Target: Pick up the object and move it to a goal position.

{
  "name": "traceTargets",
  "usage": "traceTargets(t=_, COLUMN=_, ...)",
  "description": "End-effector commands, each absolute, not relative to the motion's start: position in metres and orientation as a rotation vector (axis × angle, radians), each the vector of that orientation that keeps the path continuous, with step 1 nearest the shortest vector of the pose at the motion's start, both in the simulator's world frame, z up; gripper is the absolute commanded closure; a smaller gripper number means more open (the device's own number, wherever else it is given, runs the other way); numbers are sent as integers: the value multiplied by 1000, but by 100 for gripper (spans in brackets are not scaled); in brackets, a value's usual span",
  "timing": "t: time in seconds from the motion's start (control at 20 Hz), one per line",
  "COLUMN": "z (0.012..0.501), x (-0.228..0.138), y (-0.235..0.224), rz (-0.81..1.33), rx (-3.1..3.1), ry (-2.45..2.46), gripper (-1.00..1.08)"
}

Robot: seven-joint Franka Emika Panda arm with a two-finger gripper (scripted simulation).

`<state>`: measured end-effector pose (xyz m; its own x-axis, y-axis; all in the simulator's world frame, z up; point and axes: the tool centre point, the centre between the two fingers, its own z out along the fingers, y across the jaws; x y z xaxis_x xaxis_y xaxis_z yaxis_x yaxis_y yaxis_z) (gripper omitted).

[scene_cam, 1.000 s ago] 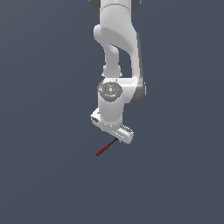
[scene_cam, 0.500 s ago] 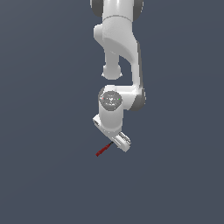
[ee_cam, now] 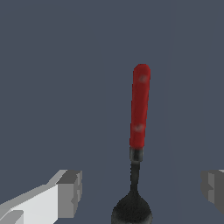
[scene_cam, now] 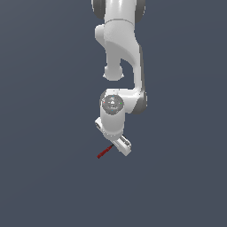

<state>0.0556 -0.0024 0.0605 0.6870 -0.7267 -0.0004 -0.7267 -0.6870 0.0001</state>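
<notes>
Plain dark grey table fills both views. From the wrist view you see the pincer (ee_cam: pixel 140 192) spread wide and holding nothing, one finger (ee_cam: pixel 68 192) on each side of the tool (ee_cam: pixel 139 113). The tool lies flat between them, its round black end nearest the camera. It looks light, stiff and thin; close on the dark shaft just below the red handle, since it could roll or twist.
</notes>
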Motion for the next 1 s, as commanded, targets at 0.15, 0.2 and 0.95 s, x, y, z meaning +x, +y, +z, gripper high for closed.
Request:
traceTargets(t=0.15, z=48, x=55, y=-3, rz=1, rx=-2884, ry=1245, gripper=-92)
traceTargets(t=0.2, z=43, x=55, y=-2, rz=1, rx=-2884, ry=1245, gripper=-92)
traceTargets(t=0.95, z=10, x=56, y=-3, rz=0, rx=-2882, ry=1250, gripper=108)
